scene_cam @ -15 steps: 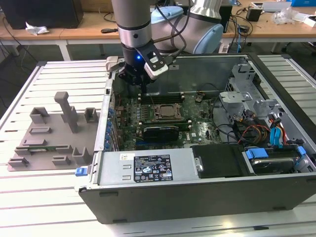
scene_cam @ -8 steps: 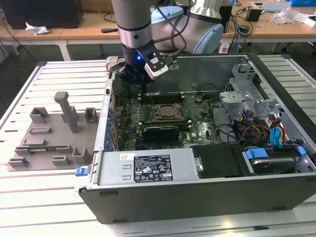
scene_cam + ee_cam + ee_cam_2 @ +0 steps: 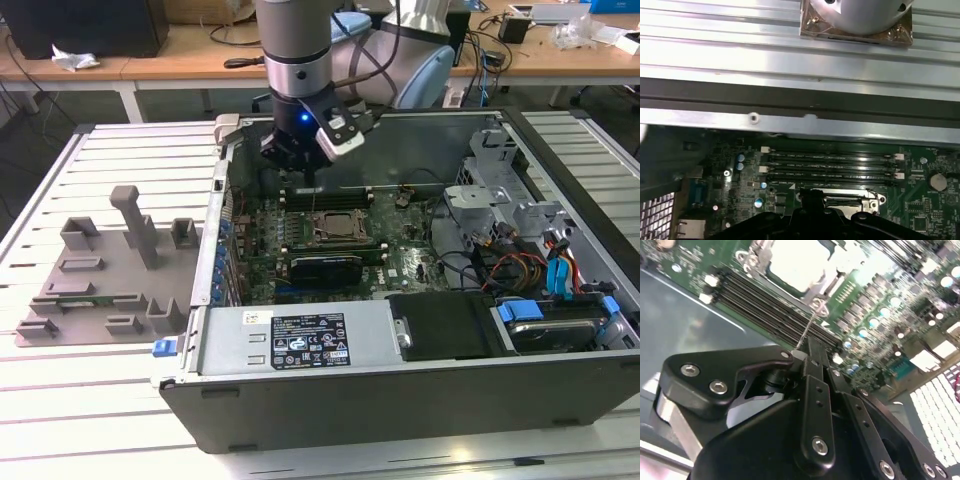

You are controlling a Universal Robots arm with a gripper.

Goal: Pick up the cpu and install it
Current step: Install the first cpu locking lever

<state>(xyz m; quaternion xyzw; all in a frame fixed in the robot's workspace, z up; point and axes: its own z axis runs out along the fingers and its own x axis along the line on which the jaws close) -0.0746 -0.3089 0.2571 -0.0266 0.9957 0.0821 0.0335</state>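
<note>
White slatted table (image 3: pixel 100 150) carries one open PC case (image 3: pixel 400 400) and, at the exterior view's left, one grey moulded tray (image 3: pixel 100 280); benches with cables run behind. One arm and one gripper (image 3: pixel 303 178) hang inside the case over the motherboard (image 3: pixel 405 250), just beside the memory slots (image 3: pixel 830 165), four counted in the first wrist view. One cpu (image 3: pixel 335 225), with its silver top up, lies flat in the socket under the metal frame, near the middle of the board; it looks bright in the second wrist view (image 3: pixel 792 262). It is not in the gripper. The jaws look drawn together, with the tips at the end of one thin socket lever (image 3: pixel 807 327). I cannot tell whether they pinch it or only touch it. By my read the pick and the placing are done and the latching of the socket is the step in hand. Any move from here calls for a small, slow motion along the lever's own arc, because the wire is thin and could slip off the tips, and the slots sit close by. One long black card (image 3: pixel 325 268) lies just beside the socket.
</note>
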